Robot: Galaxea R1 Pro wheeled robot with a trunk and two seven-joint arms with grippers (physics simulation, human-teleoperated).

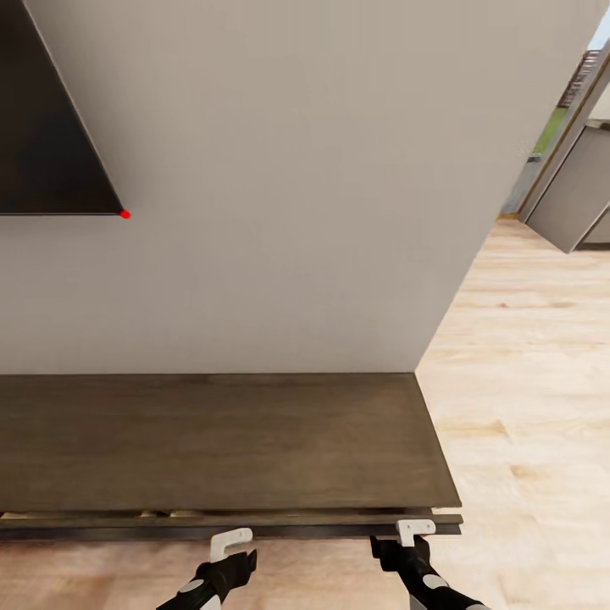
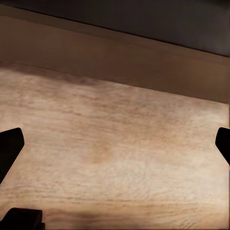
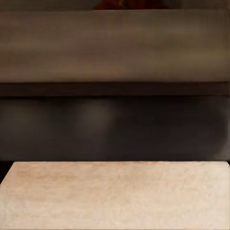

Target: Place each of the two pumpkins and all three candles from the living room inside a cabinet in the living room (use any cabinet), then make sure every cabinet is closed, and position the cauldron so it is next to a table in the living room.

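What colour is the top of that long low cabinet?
Dark brown wood on the cabinet, clearest in the head view.

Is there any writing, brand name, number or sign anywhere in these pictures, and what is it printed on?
None: no words, numbers or logos can be read in any view.
The dark wall screen is blank, with only a small red light at its corner.
The brown cabinet, the wall and the wooden floor carry no markings.
Both pincers, left and right, are unlabelled.

Plain grey wall (image 1: 280,186), dark wall-mounted screen (image 1: 42,127) upper left, pale wood plank floor (image 1: 525,407), doorway (image 1: 568,127) far right
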